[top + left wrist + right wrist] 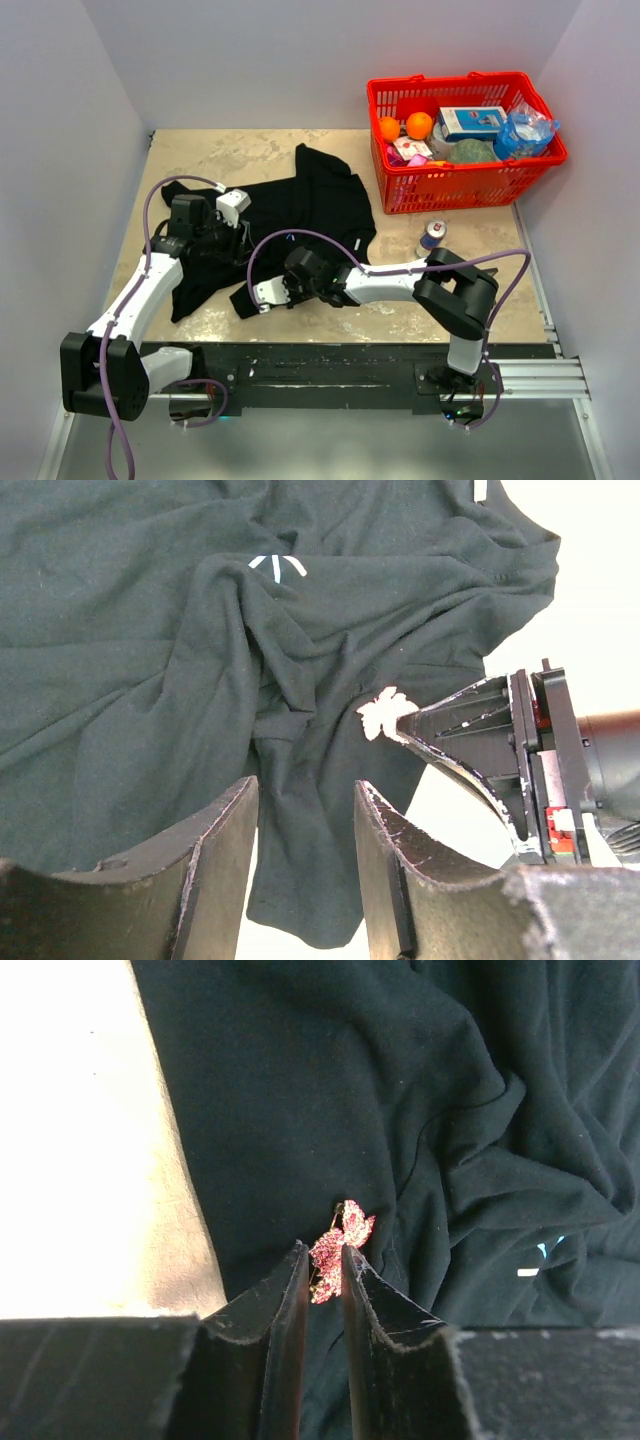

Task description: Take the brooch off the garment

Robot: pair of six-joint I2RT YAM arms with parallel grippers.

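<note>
Pink brooch (350, 1232) sits pinched in my right gripper (322, 1252); left gripper (306, 783) gapes above the garment (400, 1110). Next, I reckon: hold fabric, pull.

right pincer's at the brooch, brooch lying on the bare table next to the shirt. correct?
No: the brooch sits on the black T-shirt, not beside it. The right wrist view shows it on the cloth, the right pincer at it as stated.

White arms (137, 298), black fingers (205, 880), purple cables (148, 205)
</note>
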